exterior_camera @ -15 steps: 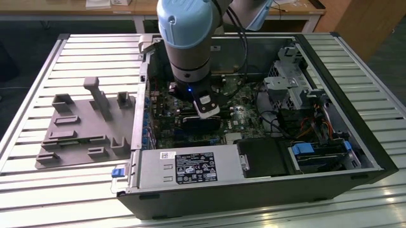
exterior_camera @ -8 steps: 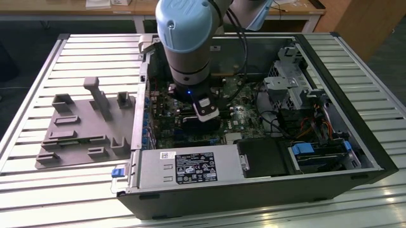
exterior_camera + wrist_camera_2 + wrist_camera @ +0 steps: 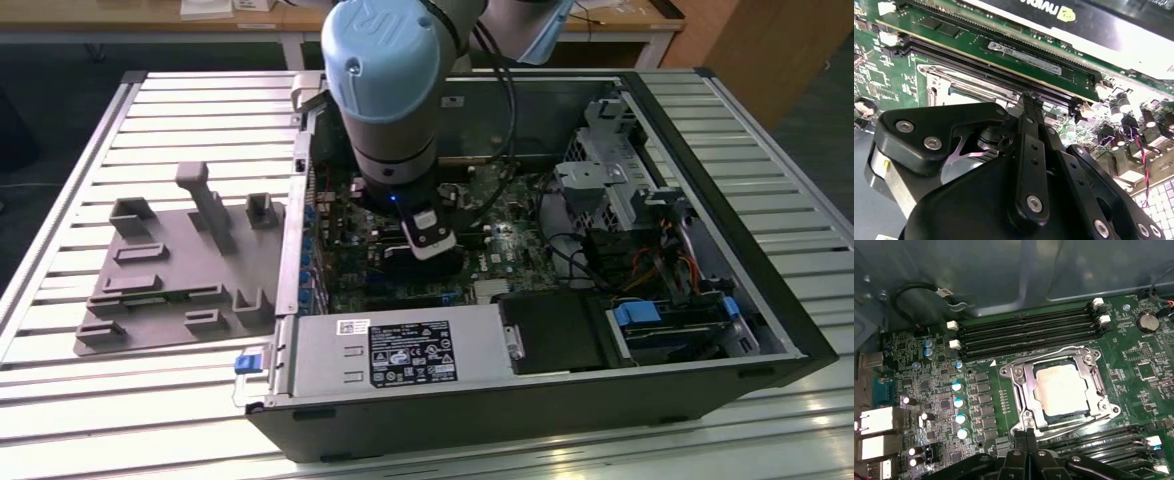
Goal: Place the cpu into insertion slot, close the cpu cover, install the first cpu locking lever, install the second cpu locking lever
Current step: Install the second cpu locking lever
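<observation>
Seen in the first wrist view, the motherboard (image 3: pixel 939 405) carries the insertion slot (image 3: pixel 1061 390) between two banks of long memory slots (image 3: pixel 1024 332). The cpu (image 3: pixel 1060 389) lies flat in the slot, its pale top showing through the window of the cpu cover (image 3: pixel 1026 390), which lies down over it. A thin wire lever (image 3: pixel 1104 417) runs along the cover's edge nearest the claw. The claw (image 3: pixel 1026 436) stands just beside that edge, its fingertips pressed together with nothing between them. In the exterior view, the arm (image 3: pixel 384 90) reaches down at a slant into the open computer case (image 3: pixel 787 330), wrist tilted over the motherboard.
</observation>
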### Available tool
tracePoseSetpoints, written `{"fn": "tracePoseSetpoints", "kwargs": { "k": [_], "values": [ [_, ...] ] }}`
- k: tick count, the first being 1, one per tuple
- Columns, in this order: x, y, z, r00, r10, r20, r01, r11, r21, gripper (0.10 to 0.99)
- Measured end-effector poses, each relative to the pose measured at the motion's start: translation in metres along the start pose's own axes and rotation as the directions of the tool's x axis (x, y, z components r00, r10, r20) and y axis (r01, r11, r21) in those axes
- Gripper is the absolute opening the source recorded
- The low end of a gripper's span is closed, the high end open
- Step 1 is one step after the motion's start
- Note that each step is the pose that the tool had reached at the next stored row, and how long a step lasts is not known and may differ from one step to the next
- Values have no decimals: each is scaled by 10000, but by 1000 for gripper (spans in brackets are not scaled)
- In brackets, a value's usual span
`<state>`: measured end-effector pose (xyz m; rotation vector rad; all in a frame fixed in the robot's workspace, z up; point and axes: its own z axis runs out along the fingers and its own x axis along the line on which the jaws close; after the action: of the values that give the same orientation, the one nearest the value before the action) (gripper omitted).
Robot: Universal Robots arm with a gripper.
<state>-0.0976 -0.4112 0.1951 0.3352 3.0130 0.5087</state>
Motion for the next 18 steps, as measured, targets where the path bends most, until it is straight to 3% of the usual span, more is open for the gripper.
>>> {"fn": "tracePoseSetpoints", "kwargs": {
  "k": [7,18],
  "values": [
    [15,-13,28,10000,26,-57,-28,9996,-276,102],
    [44,-35,71,10000,33,-70,-35,9994,-337,102]
  ]
}}
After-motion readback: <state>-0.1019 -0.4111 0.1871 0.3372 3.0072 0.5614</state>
